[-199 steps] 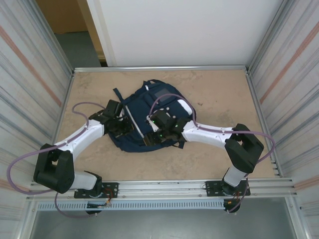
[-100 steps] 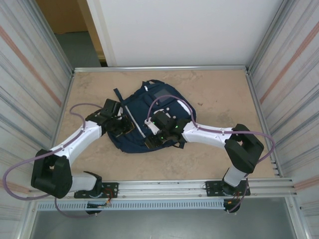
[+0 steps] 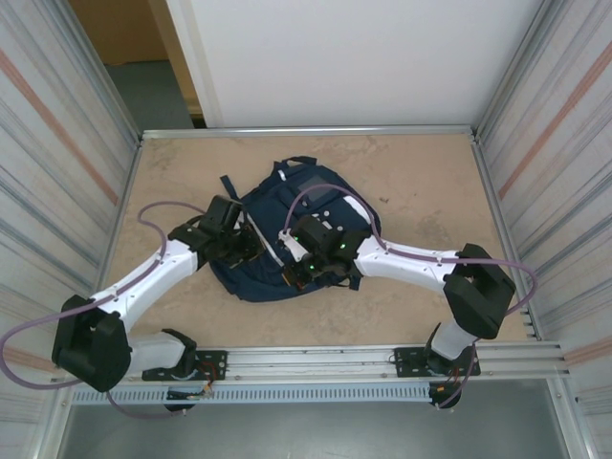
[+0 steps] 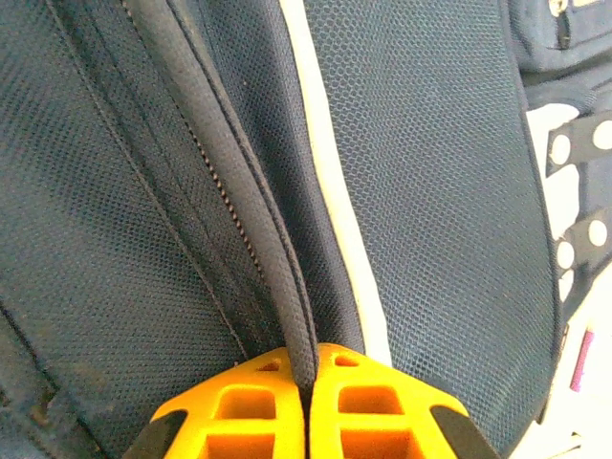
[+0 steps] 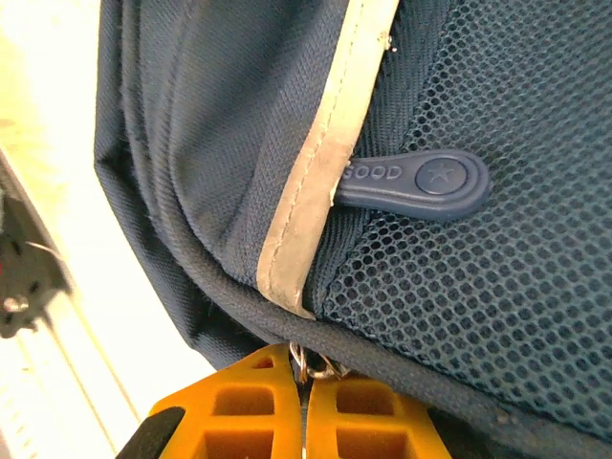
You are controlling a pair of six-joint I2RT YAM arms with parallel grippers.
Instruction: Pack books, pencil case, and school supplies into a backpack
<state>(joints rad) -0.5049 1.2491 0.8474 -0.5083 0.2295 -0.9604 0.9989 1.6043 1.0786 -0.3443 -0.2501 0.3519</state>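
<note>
The navy backpack [image 3: 268,206] lies flat at the middle of the table. My left gripper [image 3: 251,249] is at its left side, and its orange fingers [image 4: 239,406] are shut on a dark piped seam [image 4: 244,182] beside a white stripe [image 4: 330,182]. My right gripper [image 3: 295,274] is at the backpack's near edge, shut on a small metal zipper ring [image 5: 313,365] under the piping. A blue rubber zipper tab [image 5: 421,182] lies on the mesh [image 5: 497,277] just above. The books, pencil case and school supplies are out of view.
Corrugated metal walls [image 3: 57,191] close in both sides, and an aluminium rail [image 3: 316,359] runs along the near edge. Bare tabletop [image 3: 421,182] lies right of and behind the backpack. Purple cables [image 3: 325,189] arc over the bag.
My right gripper has closed onto the zipper ring. Both arms have shifted slightly, the left one rightward, and the backpack's near-left edge has moved with them.
</note>
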